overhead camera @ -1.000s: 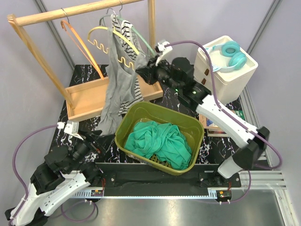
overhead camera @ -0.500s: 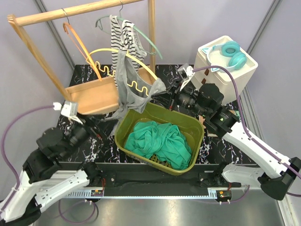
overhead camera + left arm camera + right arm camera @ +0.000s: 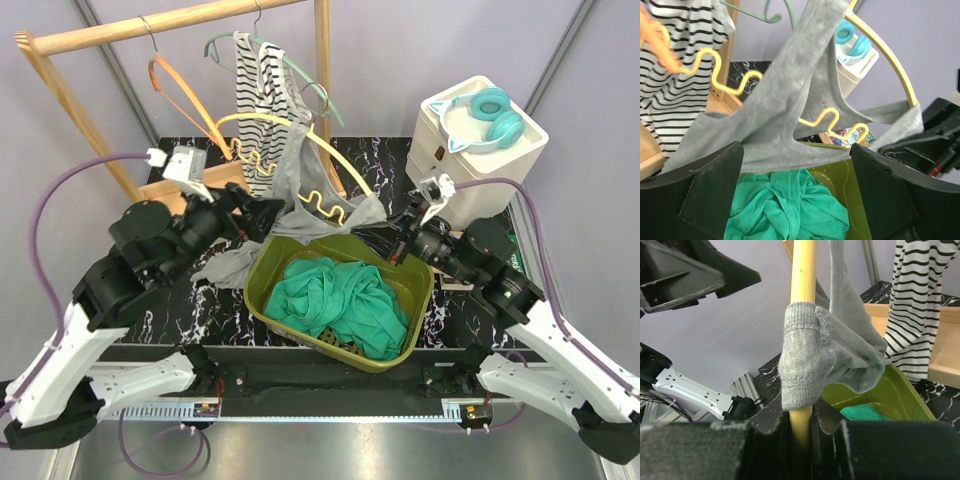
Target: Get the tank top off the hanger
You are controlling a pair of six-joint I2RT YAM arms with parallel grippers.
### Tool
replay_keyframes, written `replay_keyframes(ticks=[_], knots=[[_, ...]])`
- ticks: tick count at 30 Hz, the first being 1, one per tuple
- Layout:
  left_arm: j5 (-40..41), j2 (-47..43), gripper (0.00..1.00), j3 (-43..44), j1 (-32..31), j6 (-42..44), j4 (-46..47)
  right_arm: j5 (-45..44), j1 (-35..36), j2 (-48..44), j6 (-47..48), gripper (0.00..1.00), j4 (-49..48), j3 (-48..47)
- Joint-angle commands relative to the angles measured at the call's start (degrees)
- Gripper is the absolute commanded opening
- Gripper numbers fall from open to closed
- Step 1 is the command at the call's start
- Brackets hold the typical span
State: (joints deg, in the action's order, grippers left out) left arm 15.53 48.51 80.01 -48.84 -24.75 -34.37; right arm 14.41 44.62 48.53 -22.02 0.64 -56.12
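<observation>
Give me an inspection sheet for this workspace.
Surface: black marbled table, crowded.
Job's things: grey tank top draped on yellow wavy plastic hanger.
Clutter: olive plastic bin holding teal cloth; white box, teal headphones on top; striped top and orange hanger on wooden rack.
Claws: right claw shut on the hanger; left claw open, facing the tank top.
Cables: purple cables along both arms.
Surroundings: plain lilac walls.

Lilac walls [image 3: 430, 40], black marbled table [image 3: 385, 160], wooden garment rack [image 3: 90, 35], white cabinet [image 3: 490, 170]
</observation>
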Motion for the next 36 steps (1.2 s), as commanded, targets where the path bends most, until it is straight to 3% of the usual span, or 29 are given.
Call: replay_keyframes(ticks=[1,10,19,36], knots=[[-2.8,0.9,0.92,3.7,-0.1,0.7,5.7,-5.4,0.4,-5.8,-0.7,0.00,-2.2,0.7],[-5.8,-2.7,0.91,0.1,0.0,-1.1,12.6,-8.8,0.4,-11.6,0.9,0.00,5.2,2.1],[-11.4,5.2,0.86,0.0,0.0,-2.0,14.5,-6.3,0.4,-14.5,0.3,0.00,7.6,4.4],[-7.0,17.3,0.71,-0.7,-1.3,-0.5,18.9,-4.7,0.4,-20.1,-1.1,0.00,10.9,7.4]])
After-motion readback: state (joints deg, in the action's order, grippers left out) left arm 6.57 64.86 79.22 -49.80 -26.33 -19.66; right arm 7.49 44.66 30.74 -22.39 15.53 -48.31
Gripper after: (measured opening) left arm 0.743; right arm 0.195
